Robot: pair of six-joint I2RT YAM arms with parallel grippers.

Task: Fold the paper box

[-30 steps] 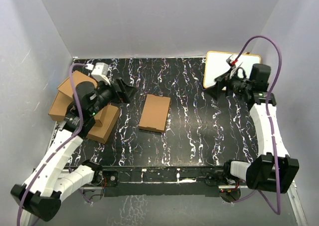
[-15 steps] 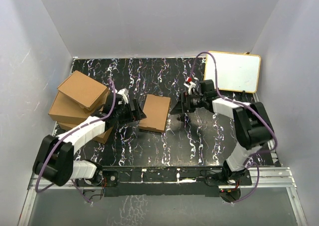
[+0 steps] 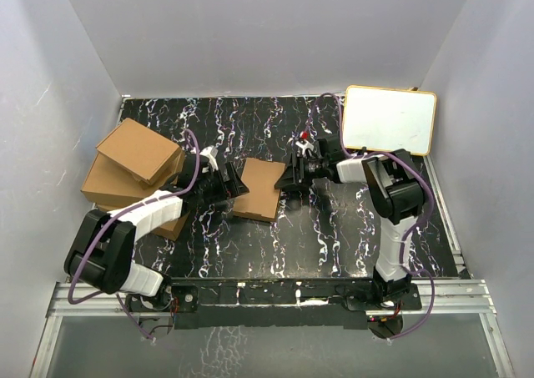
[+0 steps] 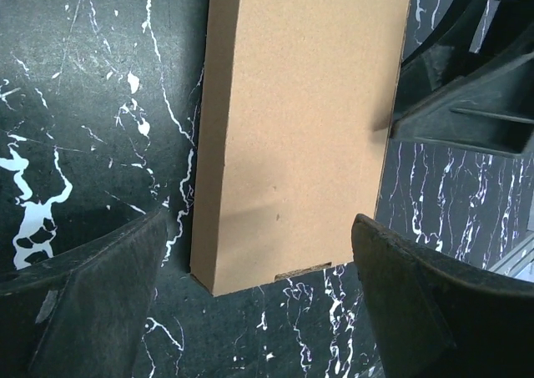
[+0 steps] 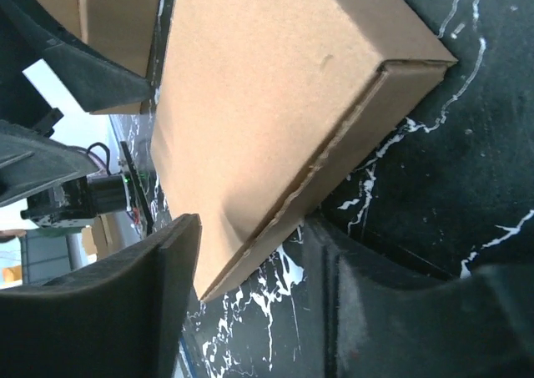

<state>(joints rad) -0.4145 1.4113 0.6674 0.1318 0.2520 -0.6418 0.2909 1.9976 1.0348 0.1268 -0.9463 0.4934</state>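
Both arms have edged in since 0.5 s ago. The left gripper [image 3: 227,186] is now right at the left edge of the paper box [image 3: 259,189], and the right gripper [image 3: 292,179] is at its right edge. The box itself hasn't shifted.

Left fingers [image 4: 92,294] are spread wide w/ the box's near end showing in the gap. Neither pad is clearly touching and nothing is held. Right fingers [image 5: 108,303] are also apart, w/ one low corner of the box in the gap. Contact w/ the cardboard can't be told from the wrist cam.

The box is closed flat, lid down, lying near the middle of the black marbled table [image 3: 334,228], its long side running away from the arm bases. Each wrist cam sees the opposite gripper across the box.

A stack of ready-made brown boxes [image 3: 133,157] sits at the table's left edge, just beside the left arm. A white board w/ yellow rim [image 3: 389,119] is in the far right corner, well apart from the box.
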